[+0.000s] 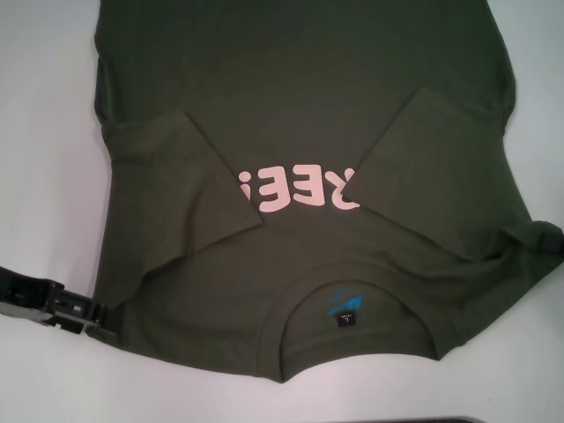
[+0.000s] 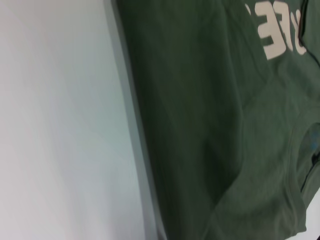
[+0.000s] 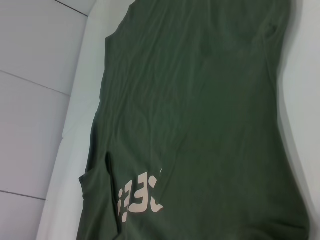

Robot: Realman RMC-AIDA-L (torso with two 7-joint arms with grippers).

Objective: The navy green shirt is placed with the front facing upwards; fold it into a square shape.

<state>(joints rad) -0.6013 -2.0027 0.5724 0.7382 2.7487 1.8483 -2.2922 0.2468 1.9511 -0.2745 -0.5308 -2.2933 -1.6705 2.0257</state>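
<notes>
Right, you see navy green shirt (image 1: 300, 132) flat on white surface (image 1: 44, 132), collar nearest, both sleeves folded inward. Head view only: left end effector (image 1: 99, 315) at shirt's near-left edge, right end effector (image 1: 539, 238) at right edge; can't tell finger state. Wrist views: cloth, lettering only.

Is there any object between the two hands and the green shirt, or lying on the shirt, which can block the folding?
Nothing visible does. The navy green shirt lies flat on the white table, both sleeves folded inward. The left hand and the right hand are already at its shoulder edges, and no other object lies on the cloth.
</notes>
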